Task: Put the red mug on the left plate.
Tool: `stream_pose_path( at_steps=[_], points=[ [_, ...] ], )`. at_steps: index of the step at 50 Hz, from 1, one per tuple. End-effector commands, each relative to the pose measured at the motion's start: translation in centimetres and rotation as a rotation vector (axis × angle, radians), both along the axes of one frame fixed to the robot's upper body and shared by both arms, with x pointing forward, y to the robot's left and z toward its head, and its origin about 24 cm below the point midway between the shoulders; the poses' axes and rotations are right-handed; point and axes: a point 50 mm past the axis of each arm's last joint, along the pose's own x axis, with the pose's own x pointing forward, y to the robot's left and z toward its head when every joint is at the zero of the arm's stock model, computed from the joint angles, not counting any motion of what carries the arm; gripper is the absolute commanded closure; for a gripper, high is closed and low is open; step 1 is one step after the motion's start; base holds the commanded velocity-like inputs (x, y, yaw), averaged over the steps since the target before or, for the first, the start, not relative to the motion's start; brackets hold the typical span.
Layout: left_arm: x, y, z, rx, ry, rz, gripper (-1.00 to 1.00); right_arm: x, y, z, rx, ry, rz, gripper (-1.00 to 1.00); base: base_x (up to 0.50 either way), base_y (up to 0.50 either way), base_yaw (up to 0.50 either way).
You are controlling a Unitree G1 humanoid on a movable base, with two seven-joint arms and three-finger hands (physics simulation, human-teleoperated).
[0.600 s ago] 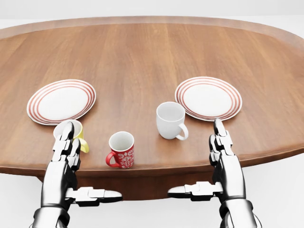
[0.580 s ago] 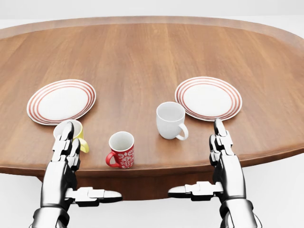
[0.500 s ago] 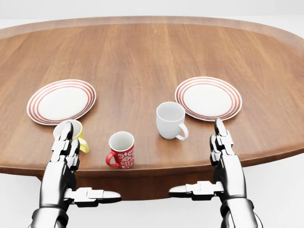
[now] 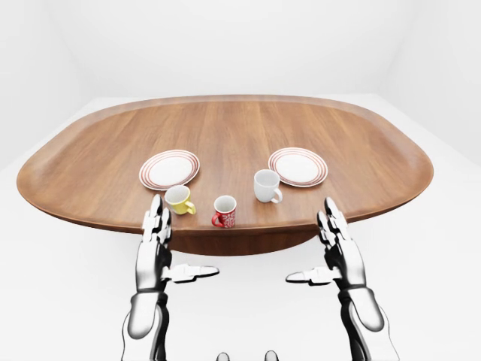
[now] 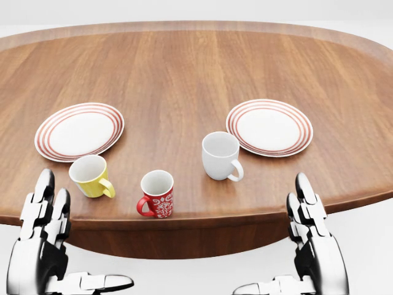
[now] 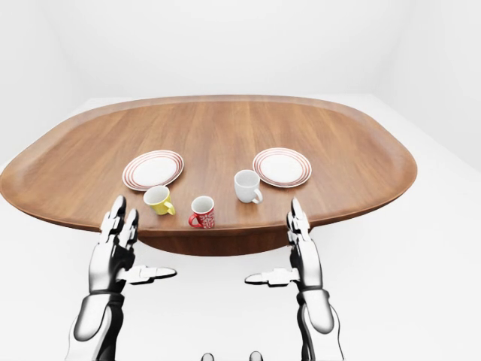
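A warm brown oval wooden table (image 5: 184,67) with streaky grain sits against white walls and floor. Two round white plates, the left one (image 5: 79,131) and the right one (image 5: 269,127), each wear concentric red rings at the rim. There's a plain yellow mug (image 5: 91,176), white inside, a plain white mug (image 5: 220,155), and a red mug with a white floral pattern (image 5: 157,194), its inside white too. Both hands, left (image 5: 38,246) and right (image 5: 314,244), are black and white.

red mug (image 5: 157,193) upright near table edge; left plate (image 5: 79,131) empty.

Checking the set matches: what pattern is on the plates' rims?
Red rings round a white centre on both plates; clearest in the head view.
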Motion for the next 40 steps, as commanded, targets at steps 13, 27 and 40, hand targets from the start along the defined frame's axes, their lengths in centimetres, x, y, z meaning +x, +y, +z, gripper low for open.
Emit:
stream_pose_path(
  at_steps=[13,27,40],
  points=[
    [-2.73,0.99,0.52,-0.016,-0.007,0.026,-1.0,-3.12,-0.64,-0.04,0.004,0.033,0.008,-1.0,0.0,0.0,0.0],
    [-2.45,0.9,0.49,-0.015,-0.008,0.017,-1.0,-3.0,-0.54,0.02,-0.001,0.029,0.012,-1.0,0.0,0.0,0.0],
    [-2.46,0.88,0.52,-0.014,-0.009,0.016,-1.0,-3.22,-0.7,-0.08,-0.033,0.041,0.004,-1.0,0.0,0.42,0.0]
  ],
)
